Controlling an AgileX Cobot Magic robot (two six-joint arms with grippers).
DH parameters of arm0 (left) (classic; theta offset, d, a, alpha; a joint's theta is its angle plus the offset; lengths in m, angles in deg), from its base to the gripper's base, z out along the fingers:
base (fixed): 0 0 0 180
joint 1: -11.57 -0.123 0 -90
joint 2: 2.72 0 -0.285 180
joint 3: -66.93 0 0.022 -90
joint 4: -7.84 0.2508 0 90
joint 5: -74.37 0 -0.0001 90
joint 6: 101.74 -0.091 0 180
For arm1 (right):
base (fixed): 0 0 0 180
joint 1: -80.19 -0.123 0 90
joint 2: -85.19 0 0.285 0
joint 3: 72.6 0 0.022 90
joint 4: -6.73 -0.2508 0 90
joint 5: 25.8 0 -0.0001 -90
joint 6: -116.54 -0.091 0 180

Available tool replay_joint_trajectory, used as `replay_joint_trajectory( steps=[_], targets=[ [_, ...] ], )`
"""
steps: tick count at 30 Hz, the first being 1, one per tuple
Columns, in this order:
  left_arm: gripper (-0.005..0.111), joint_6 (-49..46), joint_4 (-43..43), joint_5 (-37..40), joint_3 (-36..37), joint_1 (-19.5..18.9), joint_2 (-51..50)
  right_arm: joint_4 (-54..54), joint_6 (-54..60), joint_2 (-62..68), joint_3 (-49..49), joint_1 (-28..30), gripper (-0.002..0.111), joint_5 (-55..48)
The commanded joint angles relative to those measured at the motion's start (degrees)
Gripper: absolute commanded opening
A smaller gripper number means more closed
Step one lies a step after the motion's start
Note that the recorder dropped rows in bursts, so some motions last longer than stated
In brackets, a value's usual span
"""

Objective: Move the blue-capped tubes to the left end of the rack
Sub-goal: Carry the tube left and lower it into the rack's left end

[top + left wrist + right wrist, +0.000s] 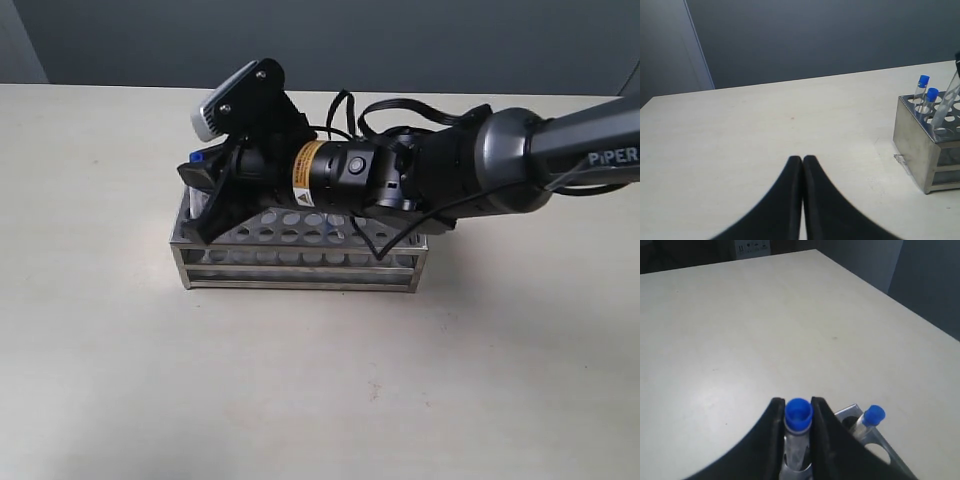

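The steel rack (300,262) stands mid-table. My right gripper (207,192) reaches across to the rack's left end and is shut on a blue-capped tube (799,415), gripping it just below the cap, with the tube's lower part down in a rack hole. Another blue-capped tube (873,416) stands in a corner hole beside it. The left wrist view shows two capped tubes (923,81) (932,93) upright at the near end of the rack (920,142), and the held tube (946,105) tilted. My left gripper (802,159) is shut and empty over bare table, well away from the rack.
The right arm (520,150) and its cables lie over the back of the rack, hiding several holes. A blue spot (330,232) shows among the middle holes. Pale tabletop (300,390) surrounds the rack, with a dark wall behind.
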Motion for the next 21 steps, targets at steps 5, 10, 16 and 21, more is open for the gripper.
replay_joint_trajectory(
  steps=[5, 10, 16, 21],
  targets=[
    [0.001, 0.0, -0.1, -0.3, -0.2, 0.2, 0.3, 0.0, 0.0, 4.0, -0.2, 0.0, 0.0, 3.5],
    [0.001, 0.0, -0.1, -0.3, -0.2, 0.2, 0.3, -0.4, 0.2, 5.1, -0.3, 0.0, 0.008, 4.9],
    [0.001, 0.0, -0.1, -0.3, -0.2, 0.2, 0.3, 0.3, 0.3, 5.3, -2.2, 0.0, 0.04, 4.8],
    [0.001, 0.0, -0.1, -0.3, -0.2, 0.2, 0.3, -2.2, 0.3, 3.8, -4.1, 0.2, 0.041, 2.7]
  ],
)
